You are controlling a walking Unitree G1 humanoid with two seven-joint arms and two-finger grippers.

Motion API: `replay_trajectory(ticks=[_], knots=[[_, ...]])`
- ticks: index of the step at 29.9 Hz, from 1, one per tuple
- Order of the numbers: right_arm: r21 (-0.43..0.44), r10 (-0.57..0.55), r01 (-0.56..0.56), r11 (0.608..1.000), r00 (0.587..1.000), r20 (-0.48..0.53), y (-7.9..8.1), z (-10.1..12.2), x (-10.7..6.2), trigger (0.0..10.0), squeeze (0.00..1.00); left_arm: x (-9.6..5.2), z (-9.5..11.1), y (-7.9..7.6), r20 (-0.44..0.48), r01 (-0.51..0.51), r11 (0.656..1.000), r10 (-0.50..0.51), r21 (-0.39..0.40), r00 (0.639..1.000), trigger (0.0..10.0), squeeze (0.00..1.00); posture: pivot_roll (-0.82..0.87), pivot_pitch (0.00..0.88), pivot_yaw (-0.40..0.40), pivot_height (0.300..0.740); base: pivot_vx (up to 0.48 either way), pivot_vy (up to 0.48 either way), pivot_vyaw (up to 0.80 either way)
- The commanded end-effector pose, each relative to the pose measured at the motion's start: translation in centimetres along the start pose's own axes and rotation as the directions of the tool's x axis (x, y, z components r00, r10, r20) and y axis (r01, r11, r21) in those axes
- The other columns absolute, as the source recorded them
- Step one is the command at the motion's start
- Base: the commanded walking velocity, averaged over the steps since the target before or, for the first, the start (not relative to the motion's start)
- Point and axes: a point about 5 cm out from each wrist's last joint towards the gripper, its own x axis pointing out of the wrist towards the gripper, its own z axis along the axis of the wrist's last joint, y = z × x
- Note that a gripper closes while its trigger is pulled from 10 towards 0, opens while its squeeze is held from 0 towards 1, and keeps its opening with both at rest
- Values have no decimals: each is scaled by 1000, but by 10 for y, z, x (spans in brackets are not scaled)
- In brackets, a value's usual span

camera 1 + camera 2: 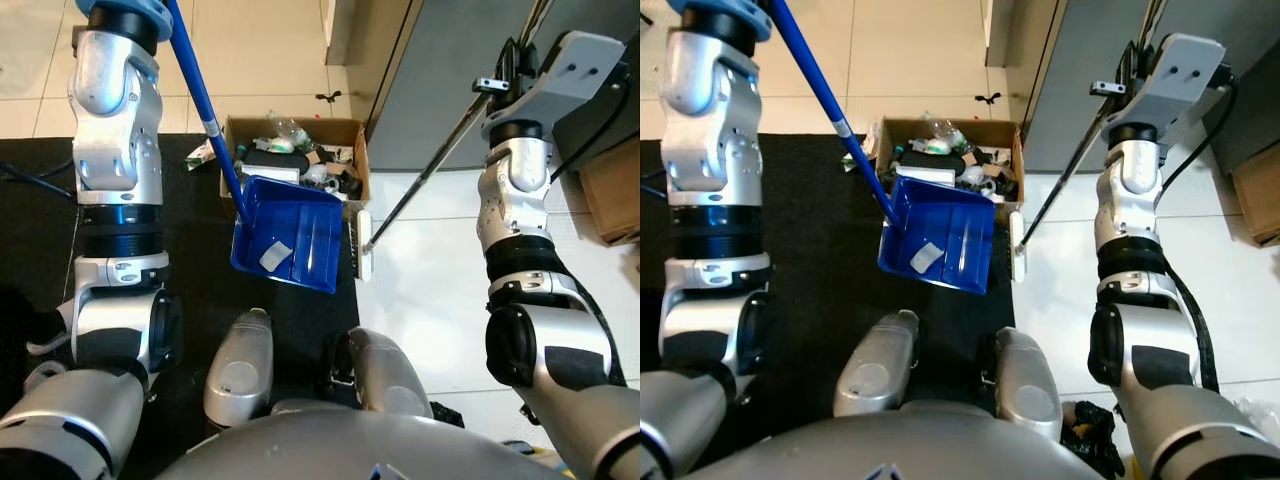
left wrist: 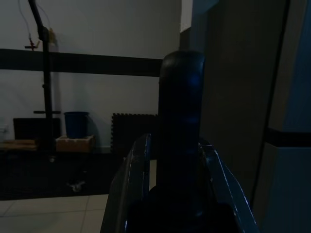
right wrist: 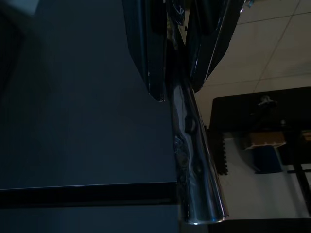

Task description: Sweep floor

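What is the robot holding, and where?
Left gripper holds the blue plastic dustpan by its pole's top; right gripper clamps the broom's shiny metal pole.

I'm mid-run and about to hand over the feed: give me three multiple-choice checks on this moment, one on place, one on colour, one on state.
1. Where does the dustpan sit?
A. just in front of the cardboard box, over the black mat
B. inside the box
C. on the white tiles by the right arm

2. What colour are the dustpan and its long handle?
A. red
B. blue
C. green

3. What is in the dustpan?
A. nothing
B. a heap of bottles
C. one pale scrap

Answers:
1 A: its back edge meets the box's near side, dark mat around it.
2 B: both pan and handle are blue.
3 C: a single light piece lies on the pan floor; the litter is in the box.
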Motion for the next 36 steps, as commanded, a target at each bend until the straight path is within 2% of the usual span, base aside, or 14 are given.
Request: replay_trajectory(ticks=[1, 11, 26, 32, 36], knots=[[8, -5, 5, 1000, 1000, 19, 1, 4, 4, 10000, 0, 4, 11, -3, 59, 13, 1000, -14, 19, 998, 10000, 0, 256, 0, -20, 740, 480, 0, 0], [11, -7, 6, 1000, 999, 38, 1, 9, 5, 10000, 0, 8, 19, -6, 88, 29, 999, -31, 22, 996, 10000, 0, 257, 0, -19, 740, 480, 0, 0], [8, -13, 13, 1000, 999, 36, -1, 8, 5, 10000, 0, 10, 19, -7, 92, 39, 999, -41, 20, 995, 10000, 0, 251, 0, -15, 740, 480, 0, 0], [5, -14, 14, 1000, 999, 35, -2, 8, 5, 10000, 0, 9, 17, -9, 78, 44, 999, -46, 21, 996, 10000, 0, 249, 0, -16, 740, 299, 0, 0], [4, -15, 15, 1000, 999, 35, -3, 8, 5, 10000, 0, 9, 14, -9, 70, 47, 999, -49, 24, 996, 10000, 0, 247, 0, -17, 740, 0, 0, 0]])
